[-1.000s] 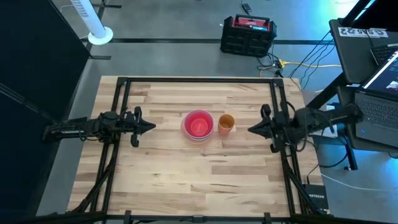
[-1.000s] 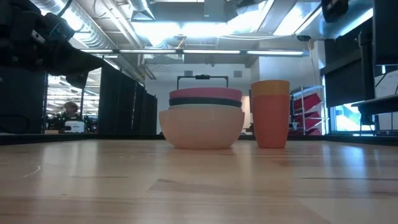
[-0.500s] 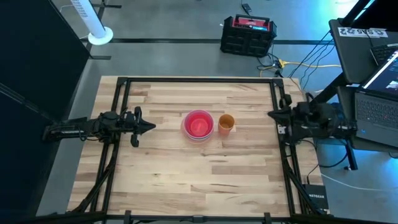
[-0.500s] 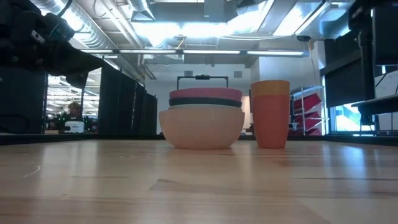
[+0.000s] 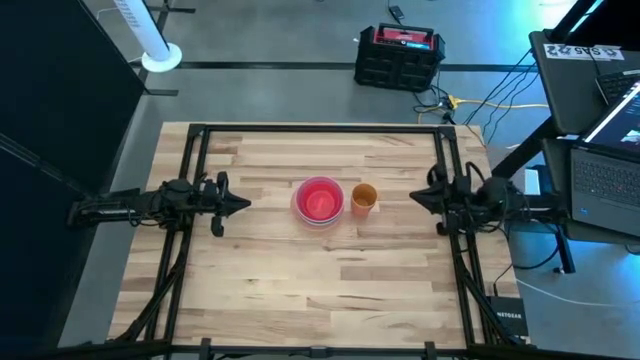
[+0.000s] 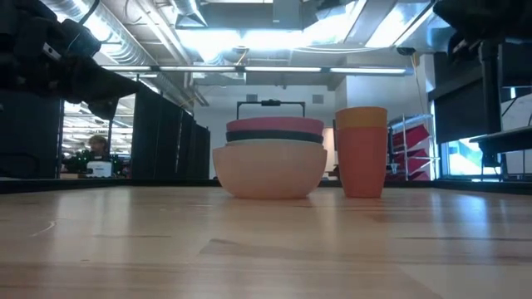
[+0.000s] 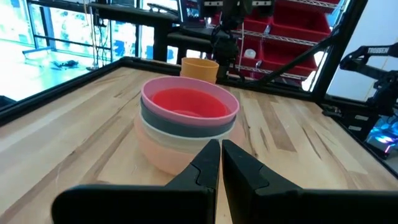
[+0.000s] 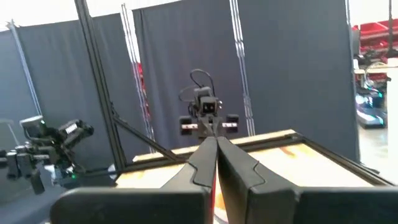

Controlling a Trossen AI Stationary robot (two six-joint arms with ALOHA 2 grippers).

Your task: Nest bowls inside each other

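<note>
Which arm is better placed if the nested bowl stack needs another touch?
Neither clearly. The bowl stack already sits nested beside the orange cup. The left gripper has a clear path; the right gripper has the cup between. Slight edge: left.

Grey floor, black curtains, red bins.

pulled my right gripper back toward the right edge of the surface, then nudged it inward a little again
</note>
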